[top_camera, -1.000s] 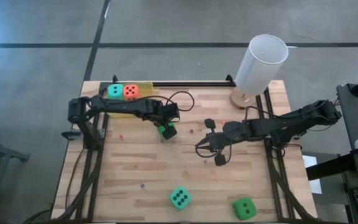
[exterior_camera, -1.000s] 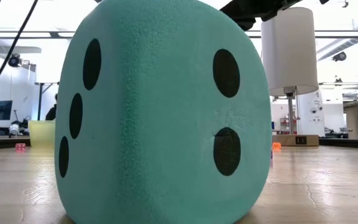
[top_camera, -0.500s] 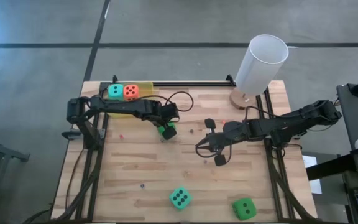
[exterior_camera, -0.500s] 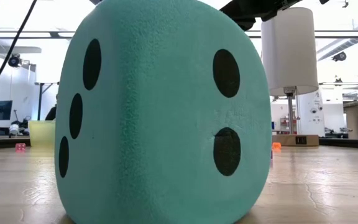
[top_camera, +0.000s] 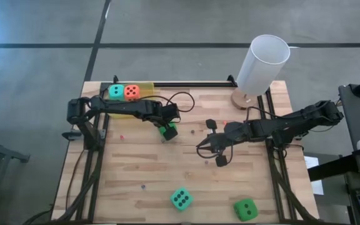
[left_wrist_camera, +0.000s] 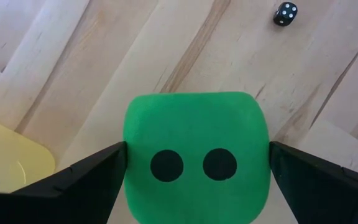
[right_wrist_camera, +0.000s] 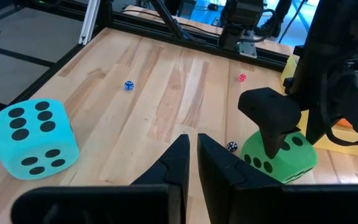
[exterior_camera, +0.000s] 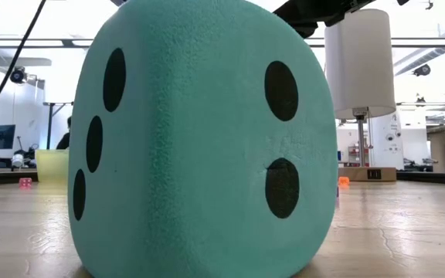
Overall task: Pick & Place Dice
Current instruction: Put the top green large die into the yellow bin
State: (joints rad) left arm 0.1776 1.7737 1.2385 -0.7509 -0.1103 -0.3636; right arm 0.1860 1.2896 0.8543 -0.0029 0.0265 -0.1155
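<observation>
Change since earlier frame: none visible; both arms and all dice keep their positions.
Left gripper [left_wrist_camera: 194, 163]: spread wide, one finger on each side face of a bright green die [left_wrist_camera: 196, 155], gripping it.
Held die: near the table [top_camera: 136, 181] middle, just beside the yellow tray [top_camera: 147, 86]; in the left wrist view the two-pip face points at the camera, pips in a row running finger to finger. Cube, no long axis.
Right gripper [right_wrist_camera: 191, 144]: fingers nearly together, nothing between them, high over the table right of the held die.
Tray contents: teal die [top_camera: 115, 92] and orange-red die [top_camera: 131, 92], touching side by side.
Near table edge: second teal die [top_camera: 180, 199], six pips up; second green die [top_camera: 245, 209], three pips up, to its right.
Tiny dice: a dark one [left_wrist_camera: 285, 14] near the held die; blue [right_wrist_camera: 128, 85] and red [right_wrist_camera: 242, 78] farther off.
White cylinder [top_camera: 262, 62]: upright on a round base, far right corner.
Writing: none legible.
</observation>
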